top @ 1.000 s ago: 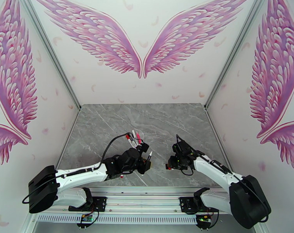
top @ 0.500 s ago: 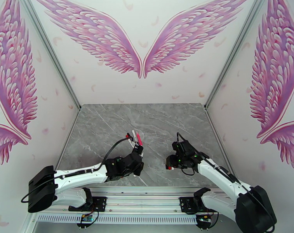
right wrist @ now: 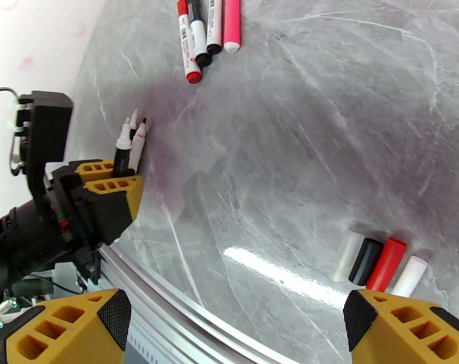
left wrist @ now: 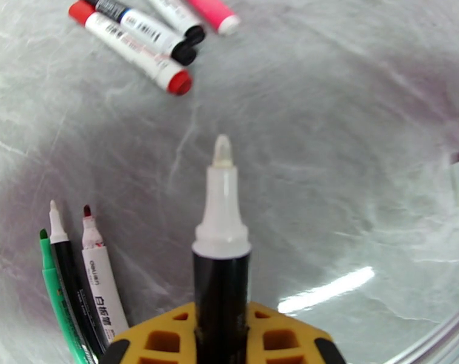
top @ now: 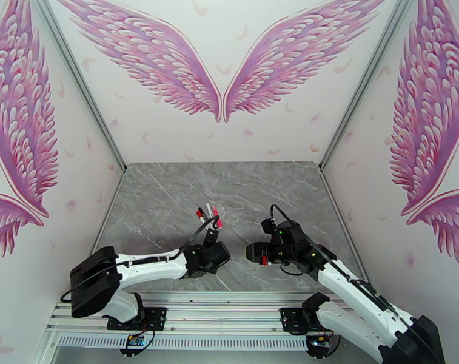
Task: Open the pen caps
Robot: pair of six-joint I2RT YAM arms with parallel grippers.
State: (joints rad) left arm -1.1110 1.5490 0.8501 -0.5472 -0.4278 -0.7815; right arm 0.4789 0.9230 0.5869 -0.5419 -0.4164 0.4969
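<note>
**Jaws: left shut on a bare-tipped pen, right spread wide, empty**

Grey marble-veined table (top: 168, 189), glossy, glare streak in the right-wrist view. From above, left gripper (top: 212, 250) and right gripper (top: 254, 252) low over it, close together, fine detail lost. From the left wrist, held pen (left wrist: 222, 262) plain: round black barrel, white tapered collar, pale felt nib, pinched between yellow honeycombed fingers (left wrist: 162, 341). Alongside, three uncapped pens (left wrist: 77, 280): green, black, white. Farther off, four capped pens (right wrist: 206, 28) side by side. Near the right finger, four loose pen caps (right wrist: 378, 262), smooth short cylinders, whitish, black, red, white, touching in a row.
</note>
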